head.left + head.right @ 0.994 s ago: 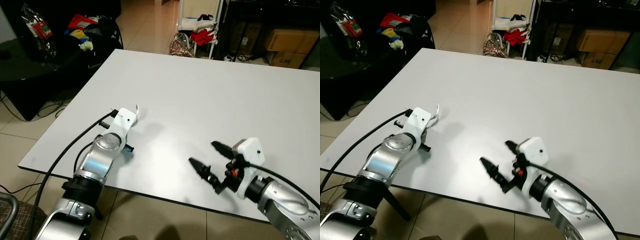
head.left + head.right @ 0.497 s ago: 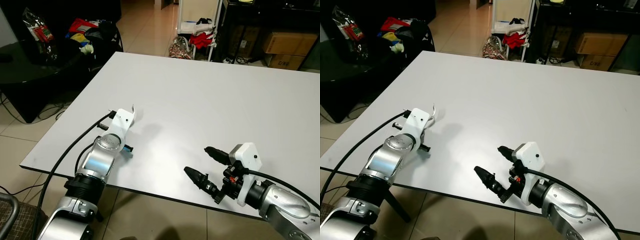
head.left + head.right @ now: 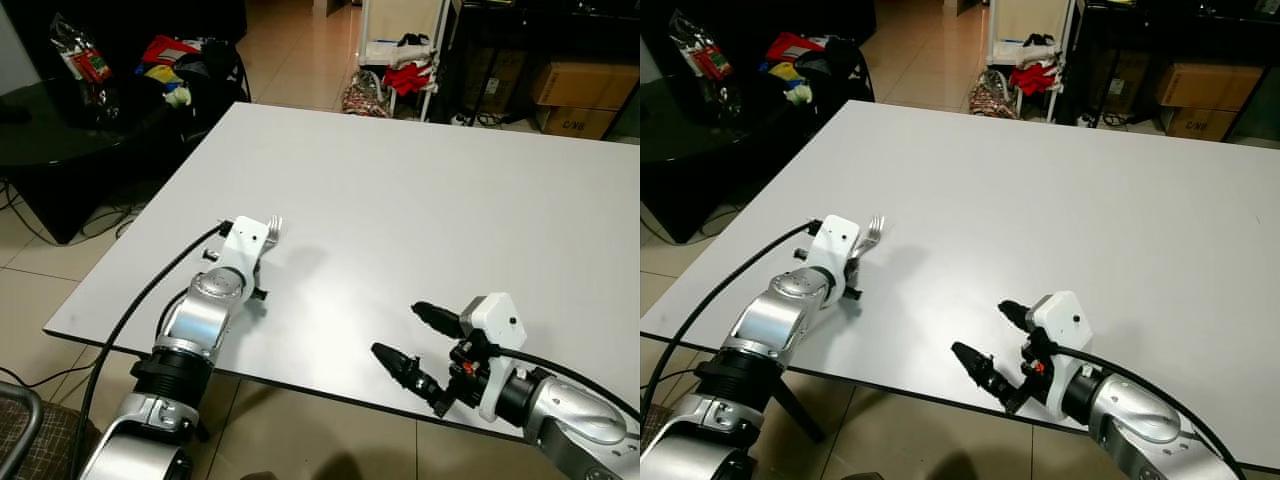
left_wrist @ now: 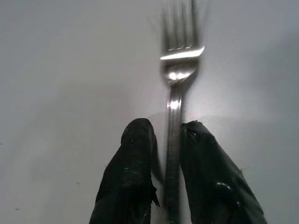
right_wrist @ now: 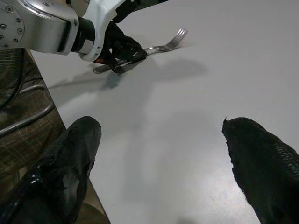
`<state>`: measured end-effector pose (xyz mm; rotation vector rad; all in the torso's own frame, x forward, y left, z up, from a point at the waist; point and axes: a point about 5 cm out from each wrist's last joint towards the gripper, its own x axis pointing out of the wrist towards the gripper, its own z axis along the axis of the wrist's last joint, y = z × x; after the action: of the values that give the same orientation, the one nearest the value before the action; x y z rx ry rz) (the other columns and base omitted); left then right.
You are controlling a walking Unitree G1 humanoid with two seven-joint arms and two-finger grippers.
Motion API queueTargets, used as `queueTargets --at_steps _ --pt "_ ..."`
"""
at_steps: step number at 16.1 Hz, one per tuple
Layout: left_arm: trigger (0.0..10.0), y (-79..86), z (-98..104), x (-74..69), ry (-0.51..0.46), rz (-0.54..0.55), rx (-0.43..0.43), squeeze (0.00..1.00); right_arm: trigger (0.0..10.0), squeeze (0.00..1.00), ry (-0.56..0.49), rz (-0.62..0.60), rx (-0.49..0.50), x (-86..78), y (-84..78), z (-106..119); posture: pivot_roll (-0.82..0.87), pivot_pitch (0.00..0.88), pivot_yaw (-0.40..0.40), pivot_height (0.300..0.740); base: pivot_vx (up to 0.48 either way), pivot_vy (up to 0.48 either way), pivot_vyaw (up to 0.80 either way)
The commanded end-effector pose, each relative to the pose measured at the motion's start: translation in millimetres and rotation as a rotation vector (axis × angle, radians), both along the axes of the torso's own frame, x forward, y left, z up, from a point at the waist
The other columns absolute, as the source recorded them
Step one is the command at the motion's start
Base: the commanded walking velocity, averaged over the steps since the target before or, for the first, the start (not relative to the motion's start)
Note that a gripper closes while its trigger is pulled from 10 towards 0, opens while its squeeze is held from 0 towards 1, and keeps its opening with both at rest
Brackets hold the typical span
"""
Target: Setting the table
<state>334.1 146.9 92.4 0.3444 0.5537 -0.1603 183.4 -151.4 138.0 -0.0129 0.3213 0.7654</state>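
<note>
Left end effector lowers fork onto tabletop, near-left area.

Left end effector (image 4: 170,158) has fingers parted around the fork's handle, with a gap between left finger and handle; tines point away from robot toward table centre. Fork now lies flatter than a second ago, when the tines stood up from the wrist housing; looks like it rests on the white tabletop (image 3: 420,200), though contact is hard to confirm from the blurry wrist view. Right end effector (image 3: 420,345) spread wide, holding nothing, and has drawn back to the near edge, well apart from the fork. Reads as fork placement almost done; release is under way. No other tableware on the tabletop yet.
</note>
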Motion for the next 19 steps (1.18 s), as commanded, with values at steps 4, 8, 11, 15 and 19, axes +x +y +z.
queueTargets --at_steps 4,8,11,15,19 --pt "10.0 -2.2 21 6.4 -0.054 -0.030 -0.037 1.00 10.0 0.00 -0.020 0.004 -0.003 1.7 -2.9 5 0.00 0.000 0.045 0.740 0.000 0.000 0.00" --pt "10.0 2.5 45 18.3 -0.170 -0.020 -0.031 0.96 10.0 0.00 -0.031 0.009 -0.011 6.4 -6.4 8 0.00 0.000 0.035 0.740 0.000 0.000 0.00" --pt "10.0 25.5 41 16.8 -0.176 0.033 0.043 0.00 10.0 0.00 -0.028 -0.004 -0.012 3.7 -6.8 8 0.00 0.000 0.047 0.740 0.000 0.000 0.00" --pt "10.0 47.0 35 15.2 -0.176 0.056 0.140 0.00 10.0 0.00 -0.022 -0.001 -0.006 1.2 -5.4 7 -0.01 0.000 0.047 0.740 0.000 0.000 0.00" --pt "10.0 49.7 23 9.4 -0.120 0.006 0.192 0.00 10.0 0.00 -0.026 0.011 -0.012 2.2 -4.8 9 -0.01 0.000 0.046 0.740 0.000 0.000 0.00"
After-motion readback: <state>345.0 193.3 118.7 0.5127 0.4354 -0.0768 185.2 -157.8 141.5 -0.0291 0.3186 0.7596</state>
